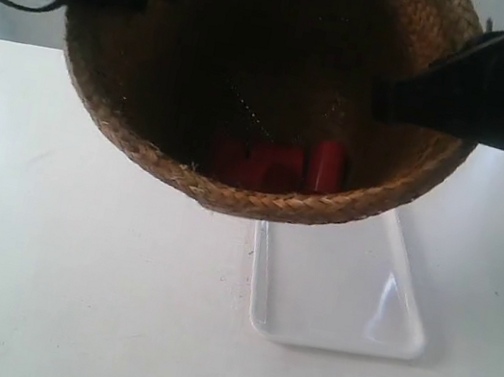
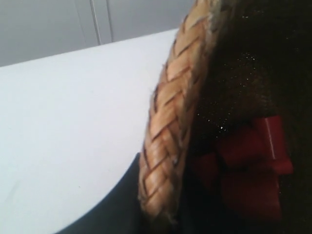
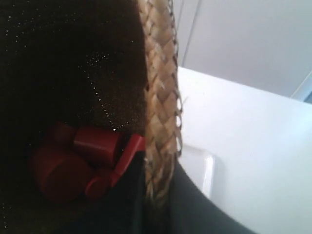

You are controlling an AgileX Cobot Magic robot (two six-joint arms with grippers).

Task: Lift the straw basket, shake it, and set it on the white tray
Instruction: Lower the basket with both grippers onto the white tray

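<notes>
White table (image 1: 67,293), basket (image 1: 260,200) held up above it over one end of the tray (image 1: 339,302), left gripper (image 2: 161,217) and right gripper (image 3: 158,197) each clamped on the basket's rim, red plastic pieces (image 1: 276,165) lying in its dark bottom

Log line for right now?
basket: raised, rim in left fingers, right fingers | inside: red parts | tray: on table | placed: no

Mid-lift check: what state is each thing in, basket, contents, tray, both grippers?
straw basket, raised, tipped toward the exterior camera, gripped at its rim on both sides
red plastic pieces, loose inside the basket, bunched together
white tray, flat on the table, visible part bare, far end hidden by the basket
left gripper, shut on the basket rim
right gripper, shut on the basket rim
</notes>
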